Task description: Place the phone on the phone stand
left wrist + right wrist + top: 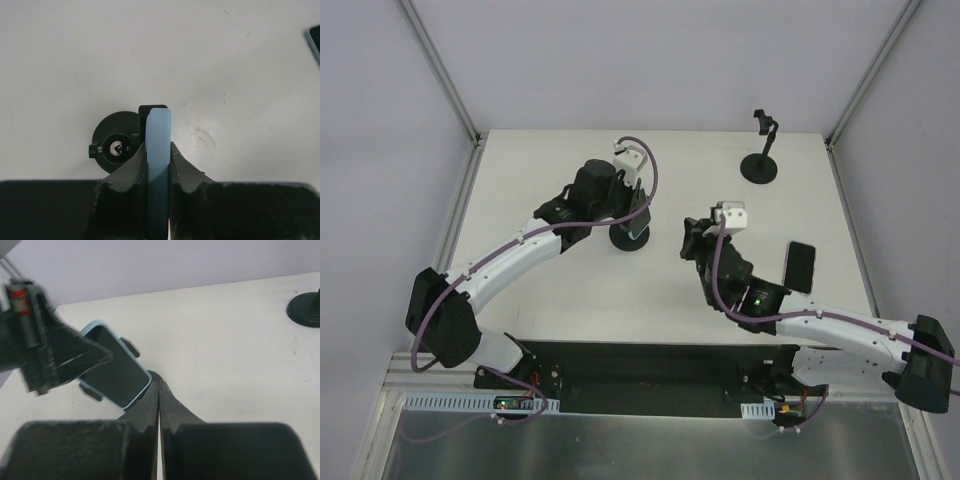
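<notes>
— Left pincer (158, 147): state?
— Narrowed onto the phone (158, 125). The pale blue case is pinched edge-on between both fingers (137, 160), and no gap is seen.

— Directly below it?
— The stand (114, 146). Its round black base is seen just under the fingers, to their left. A black cradle tab (152, 108) is met by the phone's far end.

— Is the phone seated?
— Judged nearly so. In the right wrist view, black tabs are seen at both long edges of the case, so the phone appears to be taken up by the cradle. Full seating cannot be confirmed, as the lower lip is hidden.

— Right pincer (159, 385)?
— Fully closed, nothing held. It is found apart from the left pincer, to its right, pointed at the phone.

— Farther out?
— A spare phone (801, 266) is laid flat on the table (720, 120), well to the right, beyond the right pincer. A far stand (760, 165) is seen bare, farther back on that side.

— Done, and left?
— Pickup and carry to the stand are taken as done. Left are the release, the withdrawal, and a check that the phone is borne by the cradle alone.
</notes>
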